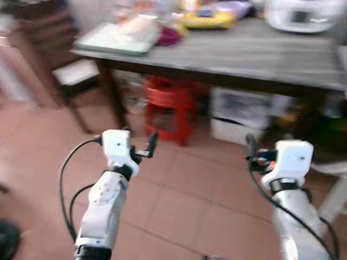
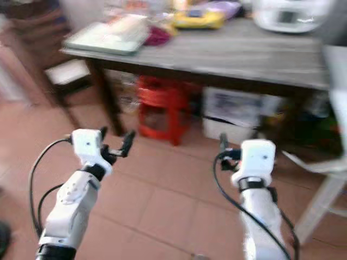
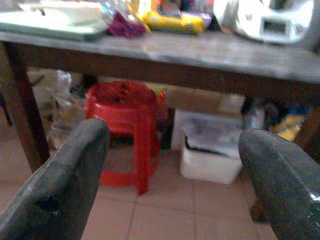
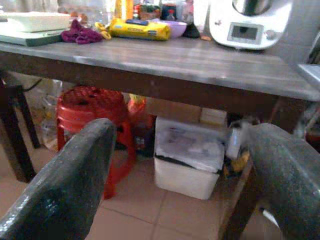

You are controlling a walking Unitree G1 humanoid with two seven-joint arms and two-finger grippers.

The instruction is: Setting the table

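A grey wooden table (image 1: 244, 54) stands ahead of me. On its left end lies a pale green tray (image 1: 108, 46) with a white item on it. Next to the tray is a purple cloth (image 1: 169, 37), and further back a yellow package (image 1: 209, 19) and a white kitchen appliance (image 1: 303, 15). Both arms are raised over the tiled floor, short of the table's front edge. My left gripper (image 3: 175, 140) is open and holds nothing. My right gripper (image 4: 182, 135) is likewise open, its fingers wide apart.
Under the table are a red plastic stool (image 1: 171, 108), a white storage box (image 1: 244, 116) and some clutter. A dark chair with a pale seat (image 1: 76, 73) stands at the table's left end. A white frame (image 1: 336, 195) is at the right. The head views are blurred.
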